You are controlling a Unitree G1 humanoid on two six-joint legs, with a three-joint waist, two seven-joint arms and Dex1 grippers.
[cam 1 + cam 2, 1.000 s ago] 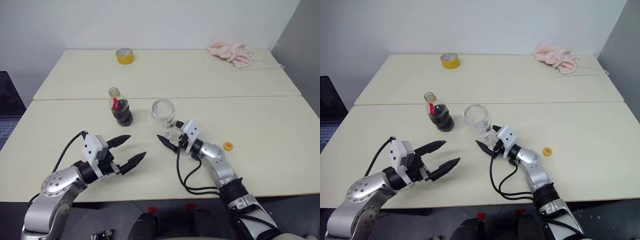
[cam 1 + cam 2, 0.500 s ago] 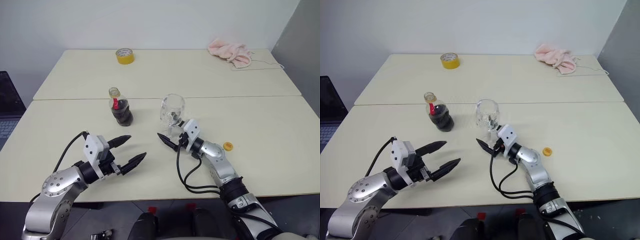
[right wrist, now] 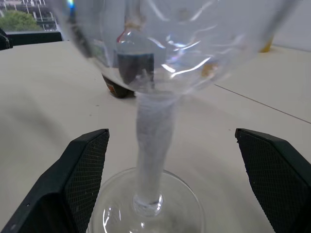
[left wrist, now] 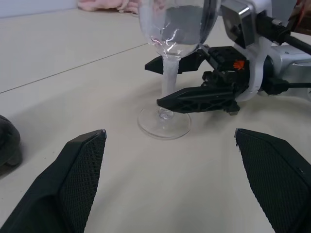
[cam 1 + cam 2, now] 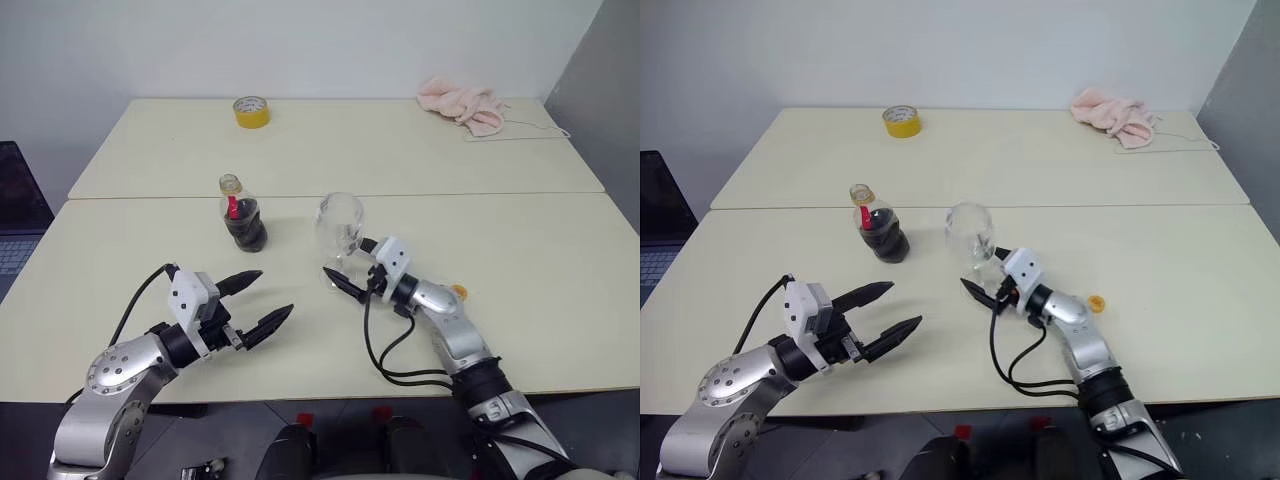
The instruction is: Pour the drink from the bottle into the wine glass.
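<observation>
The wine glass [image 5: 340, 232] stood upright on the surface [image 5: 540, 250] between the released jaws of the right gripper [image 4: 181, 80], apparently steadied for pouring, while the uncapped bottle [image 5: 241, 214] waited just beyond the empty, spread-jawed left gripper [image 5: 256, 301].

I see the bottle [image 5: 241, 219] standing upright on the tabletop [image 5: 520, 250], uncapped, its rounded body holding the dark drink [image 5: 246, 231]. The wine glass [image 5: 341, 226], clear and empty, stands upright just right of the bottle, apart from it.
</observation>
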